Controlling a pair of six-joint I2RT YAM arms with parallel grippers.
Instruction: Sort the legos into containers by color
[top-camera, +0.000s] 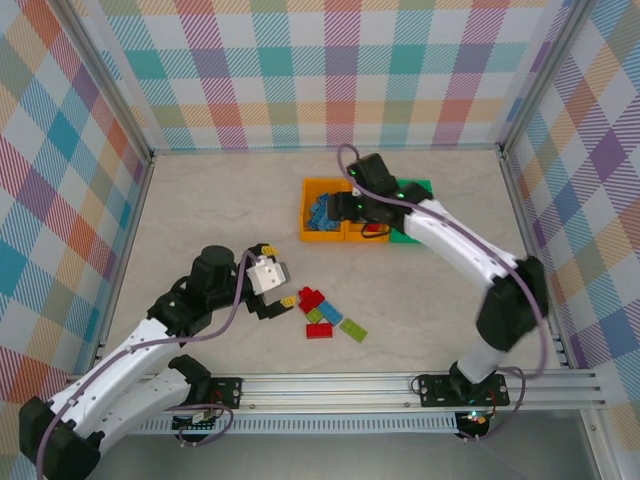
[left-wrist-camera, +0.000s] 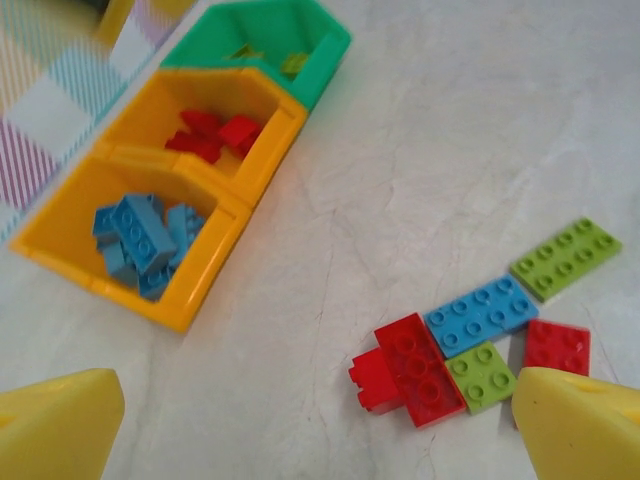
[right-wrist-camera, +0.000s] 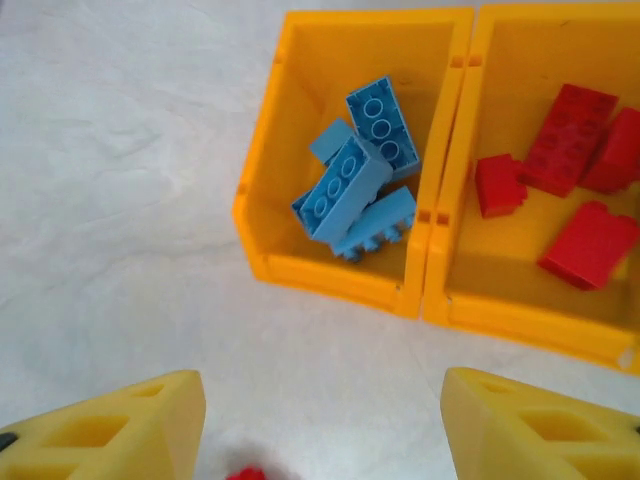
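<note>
Right gripper (right-wrist-camera: 322, 392) at the orange bins (right-wrist-camera: 325, 278), fingers parted and empty.
Left gripper (left-wrist-camera: 318, 405) gapes wide above loose bricks (left-wrist-camera: 480, 312) on the table (left-wrist-camera: 450, 150).

Three small open-topped plastic bins (top-camera: 323, 236) stand joined in a row: two orange, one green. Six loose studded plastic bricks (top-camera: 312, 298) lie on the pale bench (left-wrist-camera: 430, 170): three red bricks (left-wrist-camera: 420, 370), two lime green bricks (left-wrist-camera: 565, 258) and one blue brick (left-wrist-camera: 480, 315). In the left wrist view, the orange bin at 9 o'clock (left-wrist-camera: 200, 290) holds about four blue pieces (right-wrist-camera: 345, 185), and the orange bin at 10 o'clock (left-wrist-camera: 275, 130) about four red pieces (right-wrist-camera: 568, 125). The contents of the green bin at 12 o'clock (left-wrist-camera: 325, 60) cannot be counted.
</note>
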